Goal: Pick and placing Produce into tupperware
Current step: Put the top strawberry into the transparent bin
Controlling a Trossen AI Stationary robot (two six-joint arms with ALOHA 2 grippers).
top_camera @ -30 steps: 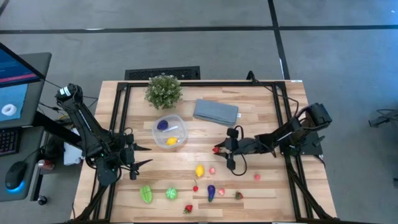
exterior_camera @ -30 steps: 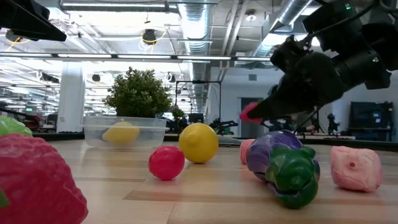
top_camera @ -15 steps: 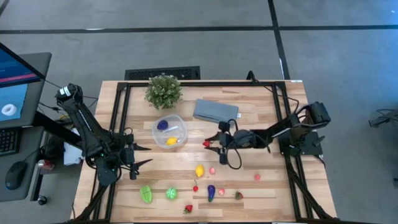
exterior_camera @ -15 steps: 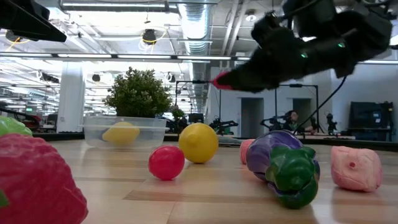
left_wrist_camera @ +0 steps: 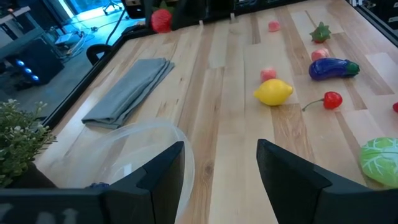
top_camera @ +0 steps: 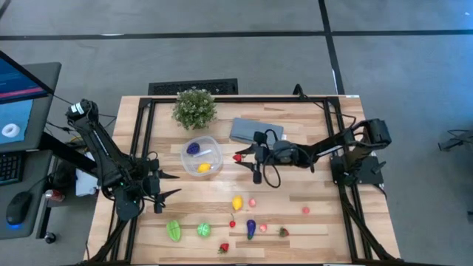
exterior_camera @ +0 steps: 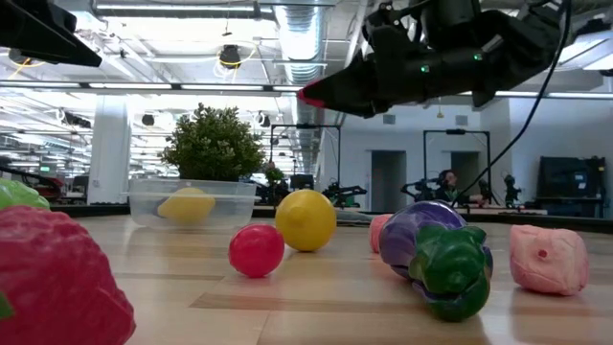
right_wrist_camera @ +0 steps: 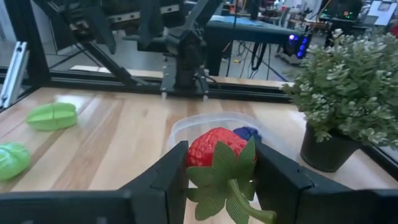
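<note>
Right gripper (top_camera: 239, 157) fingers are clamped on a red strawberry (right_wrist_camera: 216, 151), held mid-frame just right of the tupperware (top_camera: 201, 156) rim, above bare wood. Left gripper (top_camera: 172, 185) fingers are spread, lower left. Remaining produce (top_camera: 237, 202) is scattered along the bottom.

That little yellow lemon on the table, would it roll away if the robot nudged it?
Probably, a bit. The lemon looks rounded and smooth and rests free on the flat wooden table, so a nudge would likely roll it. Its pointed ends may make it wobble and stop soon. Being a tiny toy, it is probably light.
</note>
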